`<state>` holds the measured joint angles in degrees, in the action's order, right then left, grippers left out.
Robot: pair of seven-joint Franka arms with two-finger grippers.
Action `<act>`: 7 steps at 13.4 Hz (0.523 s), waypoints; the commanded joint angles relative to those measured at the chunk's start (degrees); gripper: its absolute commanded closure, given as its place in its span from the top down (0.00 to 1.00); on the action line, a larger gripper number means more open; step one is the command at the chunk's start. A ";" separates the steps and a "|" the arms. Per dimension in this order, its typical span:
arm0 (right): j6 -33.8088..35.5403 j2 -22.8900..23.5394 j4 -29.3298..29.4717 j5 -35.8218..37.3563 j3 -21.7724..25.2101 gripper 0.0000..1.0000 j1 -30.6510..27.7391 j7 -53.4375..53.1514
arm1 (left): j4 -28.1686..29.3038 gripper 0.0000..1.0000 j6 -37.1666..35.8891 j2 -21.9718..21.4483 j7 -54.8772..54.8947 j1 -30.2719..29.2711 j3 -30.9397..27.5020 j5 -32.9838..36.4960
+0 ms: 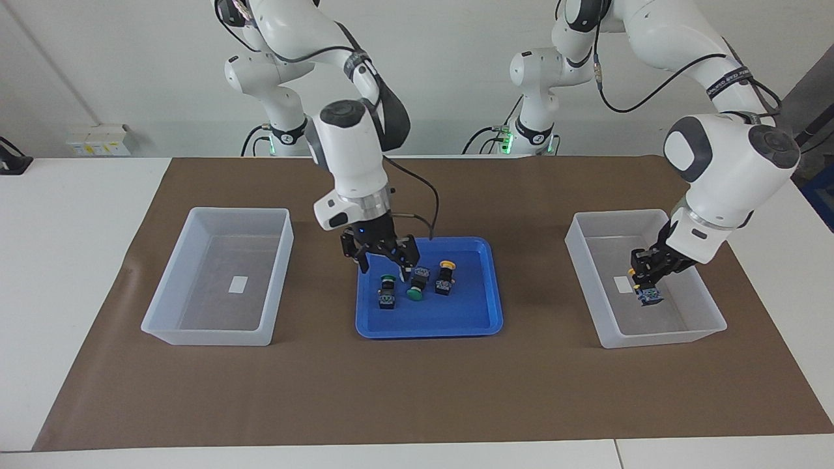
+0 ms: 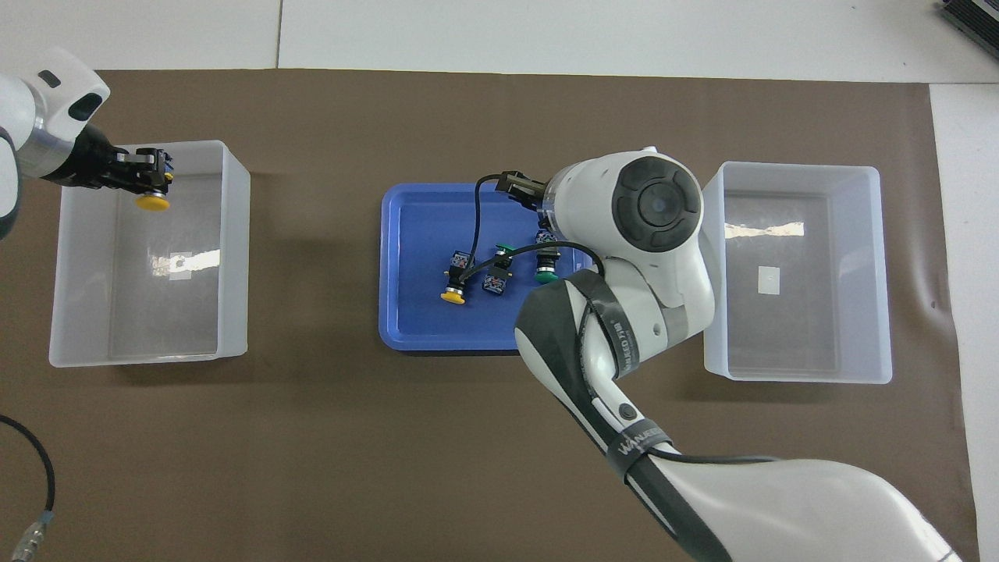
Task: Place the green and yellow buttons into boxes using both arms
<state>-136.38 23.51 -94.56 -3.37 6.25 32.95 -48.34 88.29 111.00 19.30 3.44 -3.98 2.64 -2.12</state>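
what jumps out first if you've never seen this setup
The blue tray in the middle of the brown mat, holding three buttons, with the open right gripper low over them. Next, the left gripper, shut on a yellow button and held above the box at the left arm's end of the table. The other box, at the right arm's end, holds only its label.

My two arms [image 1: 352,150] are glossy white with rounded grey joint caps, dark grey bands, loose black cables, silver wrist rings, black grippers [image 1: 384,255], and green base lights.
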 commanded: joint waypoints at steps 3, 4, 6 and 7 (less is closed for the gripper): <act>-2.66 6.20 0.79 0.47 0.16 1.00 4.32 -3.43 | 19.44 0.00 14.22 -7.42 3.33 -0.86 0.08 -1.13; -2.75 6.20 0.69 0.47 0.16 1.00 4.23 -3.34 | 21.82 0.00 16.68 -7.52 3.33 -0.77 0.08 -1.13; -2.92 6.28 -0.27 0.38 0.16 0.90 4.32 -3.69 | 23.94 0.00 20.82 -6.82 3.33 -0.59 0.08 -1.13; -2.93 6.28 -0.54 0.21 0.16 0.85 4.23 -3.87 | 24.91 0.00 22.84 -6.03 3.33 -0.68 0.08 -1.13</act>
<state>-139.05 30.00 -94.46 -3.32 6.62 37.72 -51.28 109.00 129.56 14.77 5.60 -4.85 3.07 -2.16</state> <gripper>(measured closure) 0.040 0.687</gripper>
